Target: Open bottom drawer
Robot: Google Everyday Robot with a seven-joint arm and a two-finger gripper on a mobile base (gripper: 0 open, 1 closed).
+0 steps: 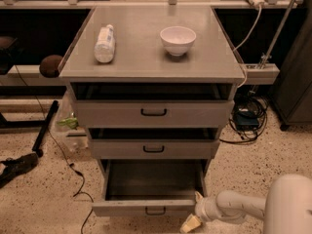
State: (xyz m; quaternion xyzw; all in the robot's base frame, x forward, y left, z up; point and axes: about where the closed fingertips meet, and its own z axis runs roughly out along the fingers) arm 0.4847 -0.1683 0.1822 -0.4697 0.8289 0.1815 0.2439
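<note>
The bottom drawer [146,207] of the grey cabinet is pulled well out, its dark inside showing, with a small black bar handle [155,211] on its narrow front. My gripper [193,217] is low at the drawer's right front corner, on a white arm coming from the lower right. Its pale fingertips [189,224] sit beside the drawer front, to the right of the handle. The mid-sized drawer [153,148] and the widest top drawer [153,112] above stand slightly out.
A plastic bottle [104,43] lies on the cabinet top [141,62], with a white bowl [178,39] to its right. Cables [248,118] lie on the floor at right. A black pole [45,128] and cords lie at left. My white arm body [290,206] fills the lower right corner.
</note>
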